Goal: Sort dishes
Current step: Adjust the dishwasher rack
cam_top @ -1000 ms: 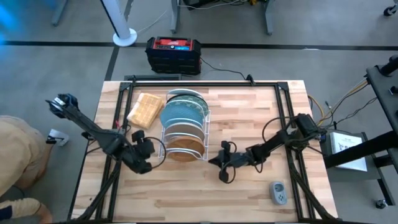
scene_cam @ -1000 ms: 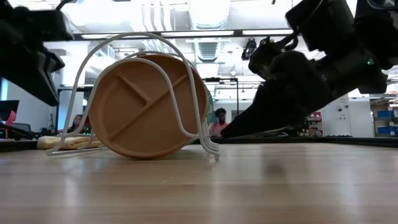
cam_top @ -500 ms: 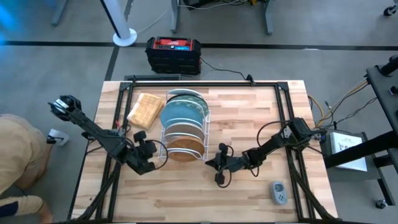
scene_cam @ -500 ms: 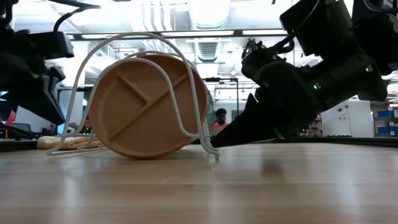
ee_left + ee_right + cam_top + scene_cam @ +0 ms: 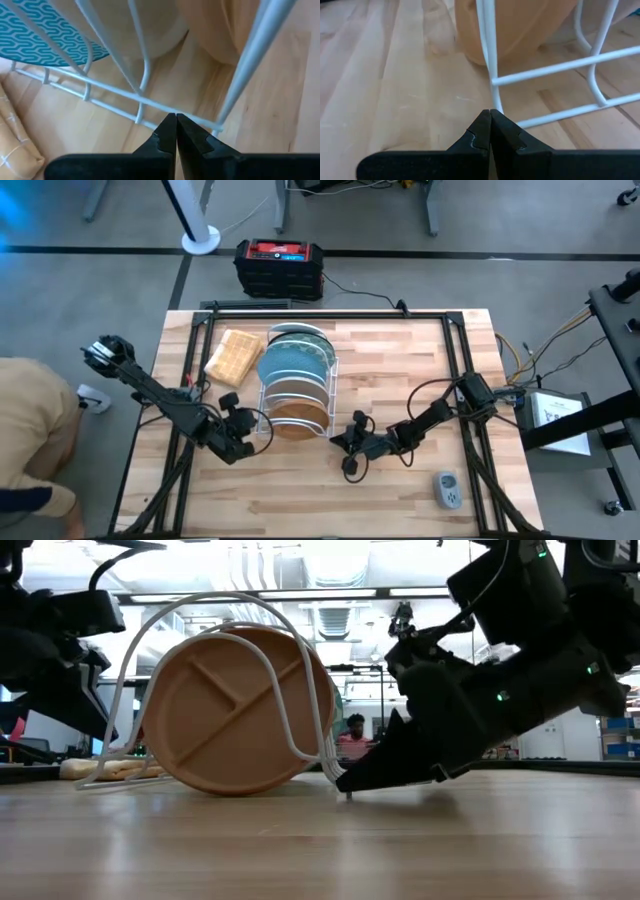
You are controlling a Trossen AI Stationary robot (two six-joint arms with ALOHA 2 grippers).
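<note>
A white wire rack (image 5: 297, 385) stands mid-table and holds plates upright on their edges. The brown wooden divided plate (image 5: 230, 710) is at its near end (image 5: 296, 413). A teal patterned plate (image 5: 294, 362) stands behind it and shows in the left wrist view (image 5: 40, 35). A pale plate (image 5: 300, 332) is at the far end. My left gripper (image 5: 247, 432) is shut, low at the rack's near left base wire (image 5: 150, 106). My right gripper (image 5: 343, 443) is shut, low at the rack's near right foot (image 5: 495, 97). I see no red plate. My left gripper's shut fingertips (image 5: 172, 122) point slanting down at the rack's base wire from the table's left. I cannot tell whether they touch it. My right gripper's shut fingertips (image 5: 487, 120) point slanting down at the rack's corner foot (image 5: 347, 790) from the right. I cannot tell whether they touch it.
A tan waffle-textured block (image 5: 233, 357) lies left of the rack's far end. A small grey device (image 5: 448, 489) lies near the front right corner. A person (image 5: 30, 440) crouches beside the table's left edge. Bare wood (image 5: 300, 490) lies in front of the rack.
My right gripper has gone toward the table's left and down, and its tip is now at the rack's near right foot. My left gripper has gone a little toward the table's near edge and down beside the rack. The rack and plates have stayed where they were.
</note>
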